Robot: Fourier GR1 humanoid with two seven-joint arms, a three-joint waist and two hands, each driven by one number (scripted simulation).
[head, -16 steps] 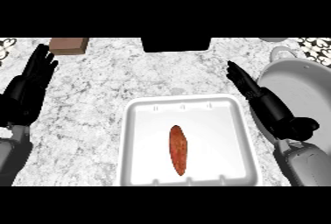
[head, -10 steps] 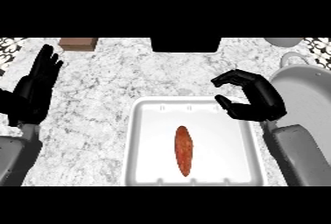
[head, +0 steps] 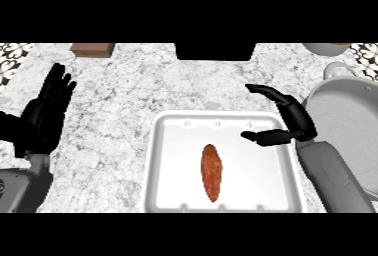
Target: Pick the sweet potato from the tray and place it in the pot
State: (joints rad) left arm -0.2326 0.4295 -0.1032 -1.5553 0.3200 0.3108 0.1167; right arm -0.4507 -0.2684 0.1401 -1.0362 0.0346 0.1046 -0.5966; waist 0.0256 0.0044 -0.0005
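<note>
since half a second ago the right hand has moved over the tray's right rim, fingers and thumb spread, holding nothing. the sweet potato lies mid-tray, long axis running near to far. pot at right; left hand rests open.

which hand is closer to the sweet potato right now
The right hand, fingers spread over the tray's right rim, near the sweet potato. The left hand rests open over the counter, left of the tray.
</note>
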